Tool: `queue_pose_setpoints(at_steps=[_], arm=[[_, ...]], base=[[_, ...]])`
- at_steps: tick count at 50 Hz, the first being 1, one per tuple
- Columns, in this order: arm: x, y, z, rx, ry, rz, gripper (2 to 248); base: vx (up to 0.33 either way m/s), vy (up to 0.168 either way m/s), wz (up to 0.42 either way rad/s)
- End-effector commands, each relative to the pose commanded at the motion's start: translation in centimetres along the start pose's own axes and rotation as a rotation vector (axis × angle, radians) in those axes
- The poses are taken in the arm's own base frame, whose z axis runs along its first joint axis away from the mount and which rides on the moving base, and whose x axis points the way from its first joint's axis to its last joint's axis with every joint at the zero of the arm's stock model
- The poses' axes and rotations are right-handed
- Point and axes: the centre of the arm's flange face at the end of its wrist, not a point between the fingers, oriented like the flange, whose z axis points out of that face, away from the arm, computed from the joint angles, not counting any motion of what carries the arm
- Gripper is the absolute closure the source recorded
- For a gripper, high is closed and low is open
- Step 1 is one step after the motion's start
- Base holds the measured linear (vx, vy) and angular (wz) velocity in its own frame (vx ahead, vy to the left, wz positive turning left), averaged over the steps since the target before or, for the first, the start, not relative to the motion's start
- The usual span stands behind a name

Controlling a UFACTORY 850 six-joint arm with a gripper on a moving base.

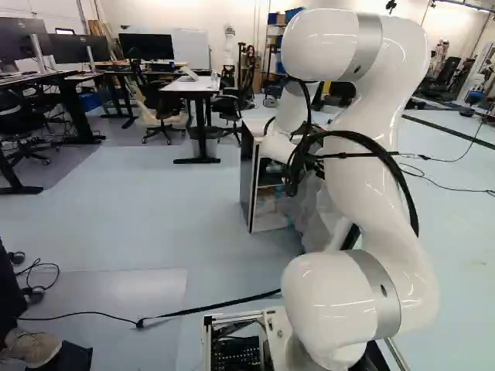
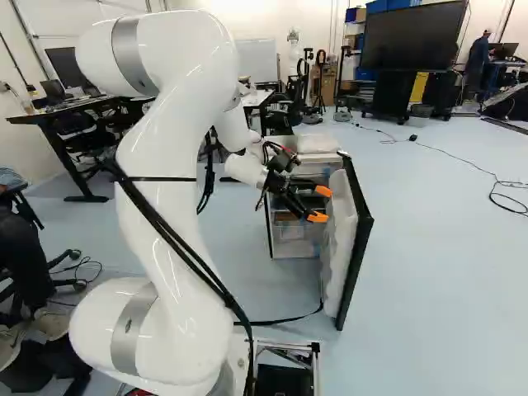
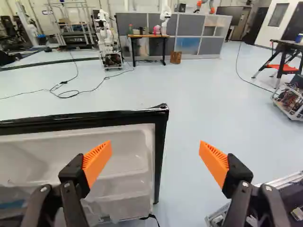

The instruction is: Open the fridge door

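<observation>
Pale floor (image 2: pixel 437 272) is spreading beyond | you're holding the pincer (image 2: pixel 327 205) wide | fridge door (image 2: pixel 338 239) is standing open, pincer's four o'clock, right base view | sweeping there, you're probably risking jolting it

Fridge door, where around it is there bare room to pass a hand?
Bare room lies off the outer face of the fridge door, and past its free edge, between the spread fingers of the claw. It's crowded at the opening of the fridge, where the claw hangs by the door's inner side.
</observation>
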Motion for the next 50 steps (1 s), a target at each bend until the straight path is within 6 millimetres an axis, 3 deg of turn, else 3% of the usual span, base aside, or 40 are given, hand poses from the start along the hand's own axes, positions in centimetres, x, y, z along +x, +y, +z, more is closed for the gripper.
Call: queue_pose_setpoints(at_steps=[12, 50], arm=[[-0.5, 1.2, -1.2, 0.034, 0.007, -0.029, 3], [0.2, 1.7, -1.3, 0.106, 0.015, -0.031, 3]], base=[[0.0, 0.0, 0.0], [0.0, 0.0, 0.0]])
